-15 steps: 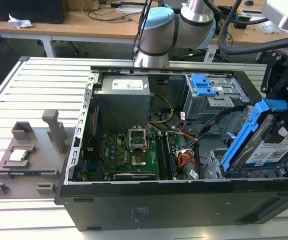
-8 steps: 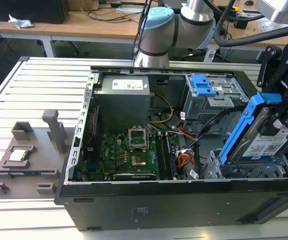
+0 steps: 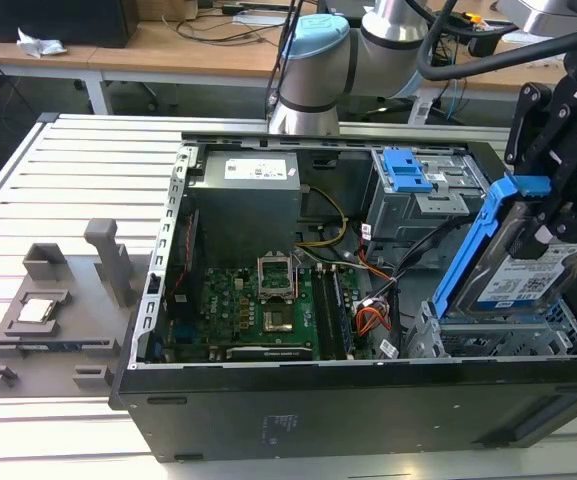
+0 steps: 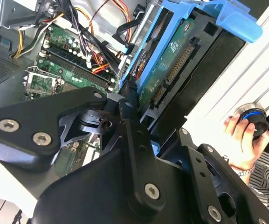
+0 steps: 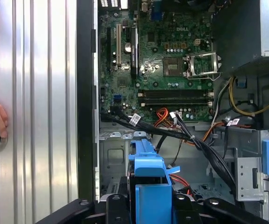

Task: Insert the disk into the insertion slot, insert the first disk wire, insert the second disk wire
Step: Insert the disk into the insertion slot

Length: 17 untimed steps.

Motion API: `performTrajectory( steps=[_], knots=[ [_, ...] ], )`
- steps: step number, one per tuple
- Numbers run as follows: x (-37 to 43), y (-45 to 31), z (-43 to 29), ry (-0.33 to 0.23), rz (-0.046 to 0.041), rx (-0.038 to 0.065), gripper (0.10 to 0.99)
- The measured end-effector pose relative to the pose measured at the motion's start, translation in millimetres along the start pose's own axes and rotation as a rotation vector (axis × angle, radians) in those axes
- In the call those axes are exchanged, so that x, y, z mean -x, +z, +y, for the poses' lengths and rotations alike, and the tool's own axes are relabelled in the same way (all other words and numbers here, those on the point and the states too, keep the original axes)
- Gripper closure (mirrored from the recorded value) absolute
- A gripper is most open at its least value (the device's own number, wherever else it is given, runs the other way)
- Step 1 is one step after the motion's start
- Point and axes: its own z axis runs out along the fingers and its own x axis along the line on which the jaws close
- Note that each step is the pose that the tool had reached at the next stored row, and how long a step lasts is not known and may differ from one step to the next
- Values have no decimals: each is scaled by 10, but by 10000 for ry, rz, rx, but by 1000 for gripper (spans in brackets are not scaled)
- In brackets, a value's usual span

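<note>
At the exterior view's right, the pincer (image 3: 558, 225) pinches the disk (image 3: 523, 282), tilted above the insertion slot (image 3: 488, 340); black cables (image 5: 162, 132) run just beside it.

An open black computer case (image 3: 318, 410) lies on a slatted aluminium table (image 3: 68, 180), showing a green motherboard (image 3: 258, 300) and a grey box-shaped power supply (image 3: 243, 200). At the exterior view's right, a black robot gripper (image 3: 553, 225) clamps a flat silver-grey disk (image 3: 520, 285) framed in bright blue plastic, steeply tilted over the light grey perforated-metal insertion slot (image 3: 468, 338). Beyond stands a taller grey cage (image 3: 438, 205) bearing a blue clip (image 3: 408, 170). A grey plastic fixture (image 3: 58, 310) rests at the left.
</note>
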Motion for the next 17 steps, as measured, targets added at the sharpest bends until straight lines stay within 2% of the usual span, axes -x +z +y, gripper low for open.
performTrajectory(
  steps=[10,17],
  knots=[
    [1,102,-3,0,1,0,725],
    [1,143,-4,0,0,0,725]
  ],
)
